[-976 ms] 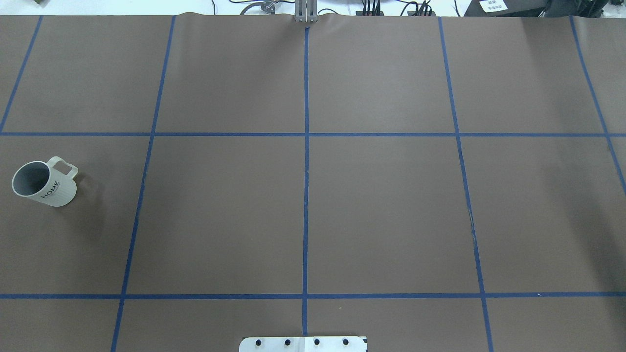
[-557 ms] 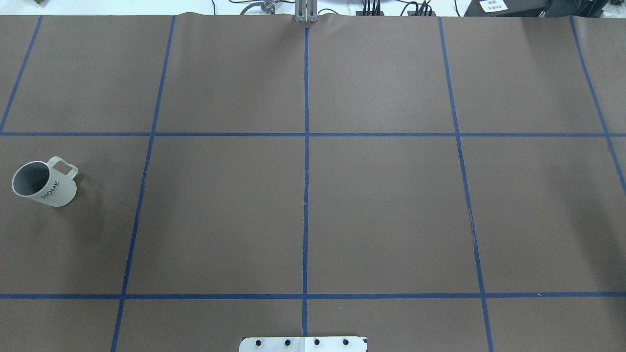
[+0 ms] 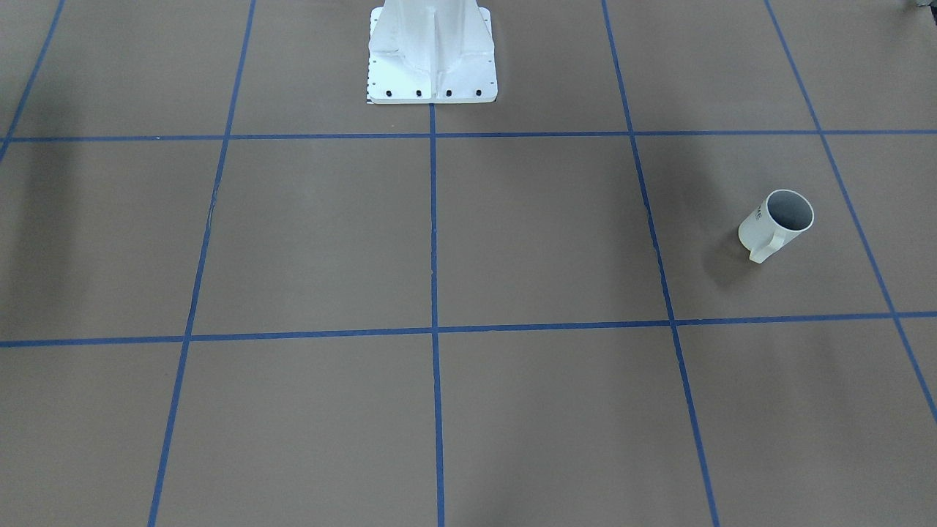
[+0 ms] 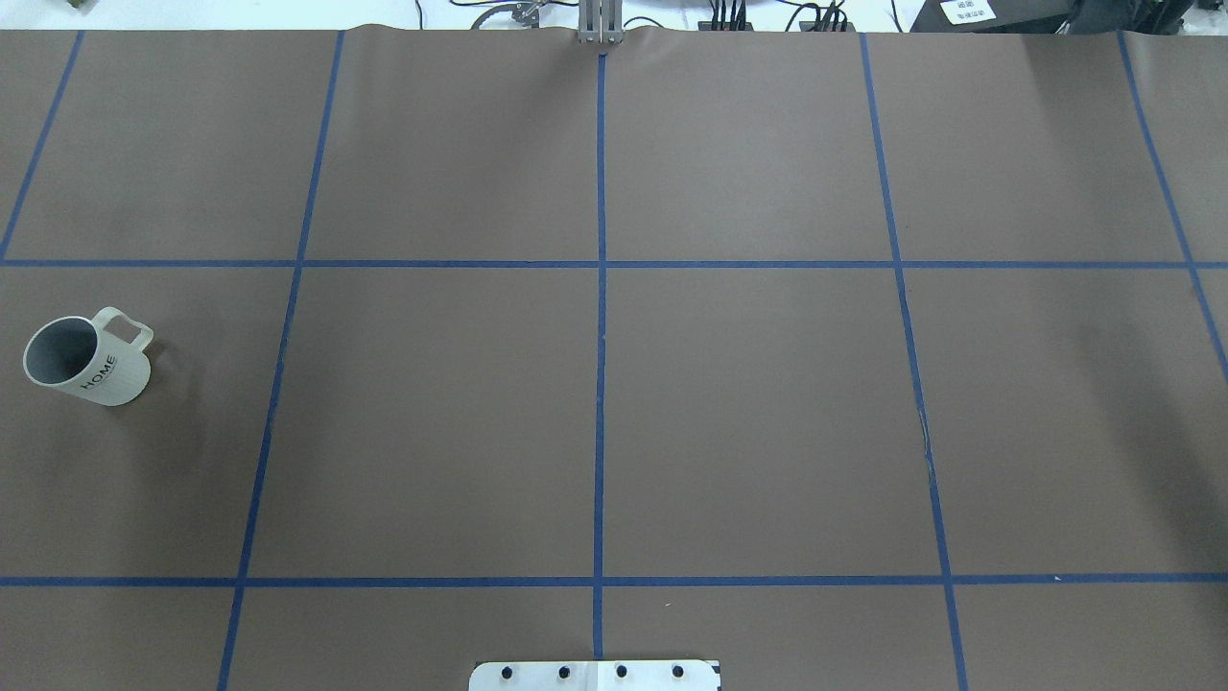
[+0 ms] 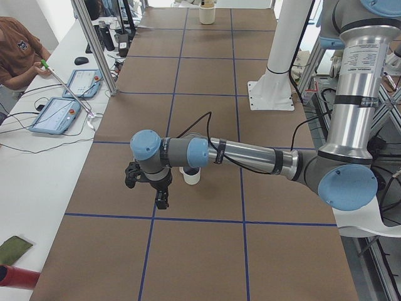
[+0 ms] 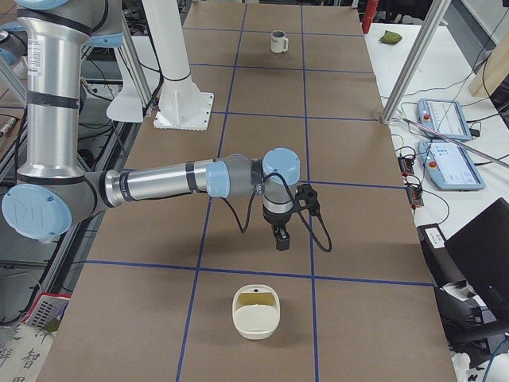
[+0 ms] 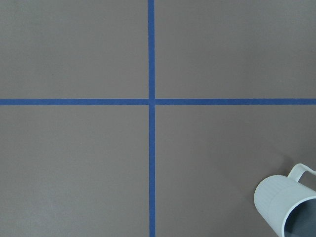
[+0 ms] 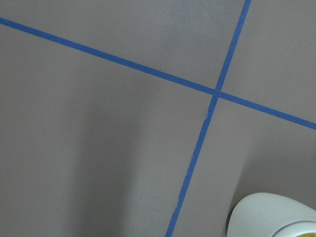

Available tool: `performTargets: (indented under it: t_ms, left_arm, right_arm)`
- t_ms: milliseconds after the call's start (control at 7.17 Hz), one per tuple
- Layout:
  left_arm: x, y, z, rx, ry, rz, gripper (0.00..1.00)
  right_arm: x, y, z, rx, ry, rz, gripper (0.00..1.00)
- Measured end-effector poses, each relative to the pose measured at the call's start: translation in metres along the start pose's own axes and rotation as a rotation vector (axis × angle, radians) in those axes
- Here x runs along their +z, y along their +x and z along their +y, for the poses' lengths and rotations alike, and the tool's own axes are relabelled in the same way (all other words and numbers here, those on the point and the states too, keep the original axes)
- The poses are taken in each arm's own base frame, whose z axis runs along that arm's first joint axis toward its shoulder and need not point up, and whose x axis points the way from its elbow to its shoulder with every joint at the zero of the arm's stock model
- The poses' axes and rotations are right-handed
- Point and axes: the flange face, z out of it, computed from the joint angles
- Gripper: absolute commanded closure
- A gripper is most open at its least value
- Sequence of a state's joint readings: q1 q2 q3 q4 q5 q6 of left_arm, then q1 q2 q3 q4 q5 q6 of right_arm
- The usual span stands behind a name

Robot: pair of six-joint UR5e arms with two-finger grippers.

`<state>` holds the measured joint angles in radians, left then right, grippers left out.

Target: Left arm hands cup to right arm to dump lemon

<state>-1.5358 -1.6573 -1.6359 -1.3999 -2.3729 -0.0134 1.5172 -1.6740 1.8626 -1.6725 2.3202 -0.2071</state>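
Note:
The cup [image 4: 86, 360], a white mug lettered HOME, stands upright at the table's left edge, handle toward the far side. It also shows in the front-facing view [image 3: 776, 223] and low right in the left wrist view [image 7: 289, 205]. Its inside shows only grey; the lemon is hidden. My left gripper [image 5: 161, 199] points down, up above the table beside the cup [image 5: 192, 176]. My right gripper [image 6: 281, 237] points down above the table's right part. Both show only in side views, so I cannot tell whether they are open or shut.
A cream container [image 6: 256, 312] with something yellowish inside sits on the table's right part, also in the right wrist view [image 8: 276, 217]. The white robot base [image 3: 432, 58] stands at the near middle edge. Side tables hold tablets [image 5: 59, 113]; an operator [image 5: 19, 50] sits there.

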Motion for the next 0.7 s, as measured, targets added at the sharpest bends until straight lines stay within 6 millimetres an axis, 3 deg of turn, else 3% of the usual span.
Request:
performTargets:
  t_ms: [418, 697]
  left_arm:
    - [0.019, -0.019, -0.004, 0.023, 0.019, 0.001, 0.0]
    - [0.021, -0.021, -0.005, 0.024, 0.024, 0.003, 0.0]
  right_arm:
    - [-0.004, 0.0, -0.008, 0.001, 0.013, -0.002, 0.0]
    - [-0.004, 0.0, -0.01, 0.005, 0.014, 0.002, 0.0]
